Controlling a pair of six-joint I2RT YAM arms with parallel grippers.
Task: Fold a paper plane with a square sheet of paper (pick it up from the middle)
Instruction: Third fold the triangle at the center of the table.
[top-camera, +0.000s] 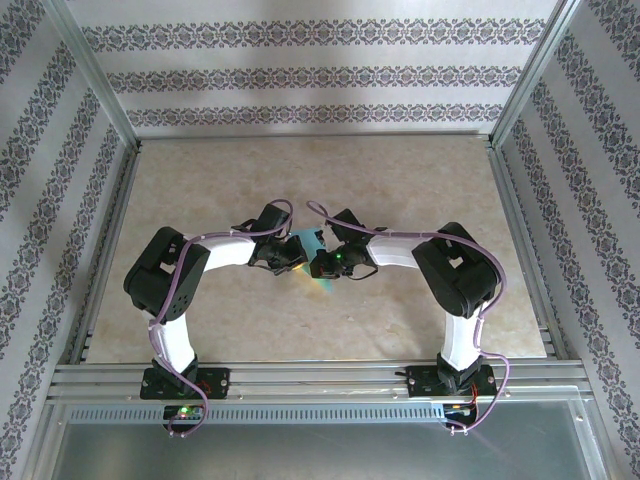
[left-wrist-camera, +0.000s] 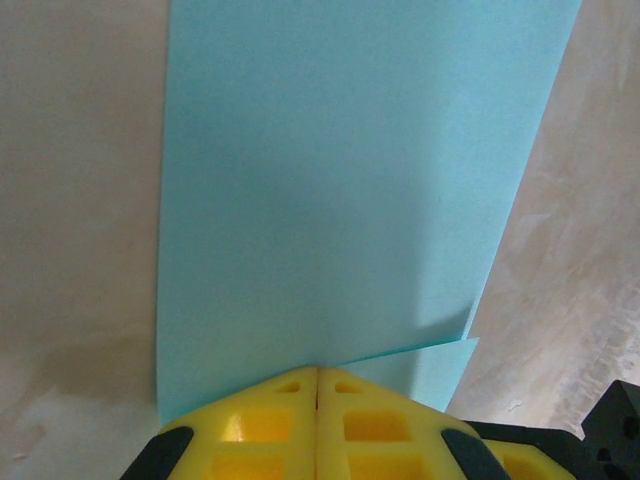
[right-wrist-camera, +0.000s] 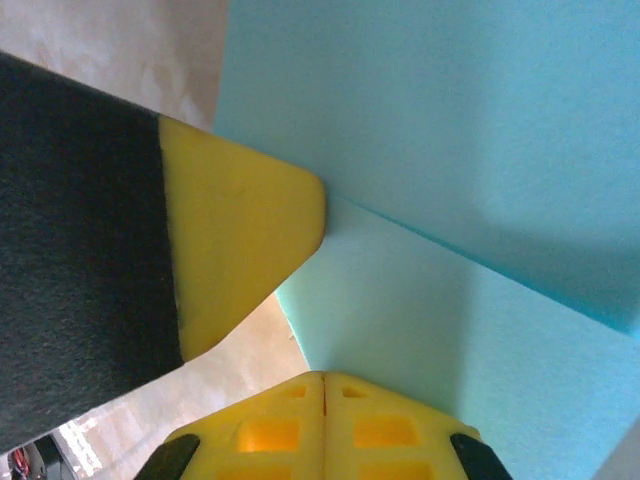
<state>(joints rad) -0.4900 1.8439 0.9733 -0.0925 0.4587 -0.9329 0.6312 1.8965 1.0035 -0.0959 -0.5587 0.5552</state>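
Grip: your left claw (left-wrist-camera: 317, 382) clamped on the thin teal paper sheet (left-wrist-camera: 350, 180) | your right claw (right-wrist-camera: 325, 385) clamped on it, close beside.

The desk (top-camera: 250, 170) has a beige, marble-patterned top framed by aluminium rails (top-camera: 300, 378). Two arm bases (top-camera: 185, 380) (top-camera: 450, 380) sit on the near rails.

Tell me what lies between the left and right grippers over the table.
The thin teal sheet of paper, seen in the top view. The wrist views show the left gripper and right gripper each shut on it.
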